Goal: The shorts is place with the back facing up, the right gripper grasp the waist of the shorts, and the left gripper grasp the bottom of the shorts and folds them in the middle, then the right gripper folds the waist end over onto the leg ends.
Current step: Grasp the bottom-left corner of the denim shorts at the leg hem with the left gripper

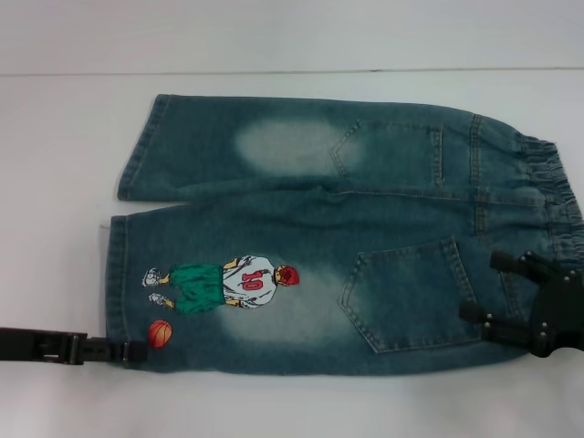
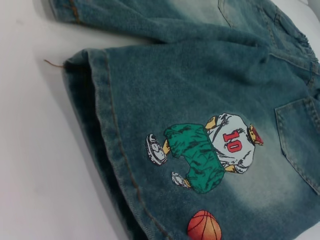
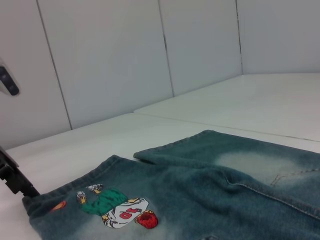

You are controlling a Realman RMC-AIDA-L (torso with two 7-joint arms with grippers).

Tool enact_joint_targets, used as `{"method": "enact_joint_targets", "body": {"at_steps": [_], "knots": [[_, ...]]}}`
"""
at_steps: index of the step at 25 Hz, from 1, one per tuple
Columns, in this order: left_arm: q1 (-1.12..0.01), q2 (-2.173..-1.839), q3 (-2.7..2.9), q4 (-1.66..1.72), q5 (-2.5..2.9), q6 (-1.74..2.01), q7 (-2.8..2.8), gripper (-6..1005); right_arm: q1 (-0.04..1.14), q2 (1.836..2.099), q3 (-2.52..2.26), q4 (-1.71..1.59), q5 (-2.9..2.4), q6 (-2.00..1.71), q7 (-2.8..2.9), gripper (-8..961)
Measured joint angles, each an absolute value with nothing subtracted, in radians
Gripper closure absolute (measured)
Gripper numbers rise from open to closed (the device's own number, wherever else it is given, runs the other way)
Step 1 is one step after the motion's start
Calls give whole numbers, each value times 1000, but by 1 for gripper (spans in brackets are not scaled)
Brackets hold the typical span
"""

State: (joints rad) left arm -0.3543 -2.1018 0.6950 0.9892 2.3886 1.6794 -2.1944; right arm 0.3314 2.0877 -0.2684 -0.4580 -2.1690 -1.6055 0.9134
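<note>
The shorts (image 1: 365, 228) lie flat on the white table, back pockets up. The ruched waist (image 1: 557, 196) is at the right and the bottom of the shorts, the two leg ends (image 1: 117, 274), is at the left beside the basketball-player print (image 1: 224, 283). My left gripper (image 1: 137, 351) reaches in low from the left, its tip at the near hem corner. In the right wrist view its two black fingers (image 3: 14, 177) stand apart, one above the other. My right gripper (image 1: 482, 286) hovers open over the near back pocket, just inside the waist. The printed leg fills most of the left wrist view.
The white table (image 1: 292, 36) runs on beyond the shorts on every side. Pale wall panels (image 3: 125, 60) stand behind the table's far edge. A loose thread (image 2: 52, 63) sticks out from the hem corner.
</note>
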Motion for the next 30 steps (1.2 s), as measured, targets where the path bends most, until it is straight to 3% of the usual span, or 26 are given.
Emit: {"method": "enact_joint_targets", "body": {"at_steps": [13, 30], "knots": [[-378, -2122, 685, 1023, 2425, 1672, -2204, 139, 325, 2088, -268, -454, -2169, -1589, 911, 7], [-373, -2124, 686, 1043, 2429, 1714, -2201, 140, 317, 2088, -264, -458, -2169, -1588, 910, 7]]}}
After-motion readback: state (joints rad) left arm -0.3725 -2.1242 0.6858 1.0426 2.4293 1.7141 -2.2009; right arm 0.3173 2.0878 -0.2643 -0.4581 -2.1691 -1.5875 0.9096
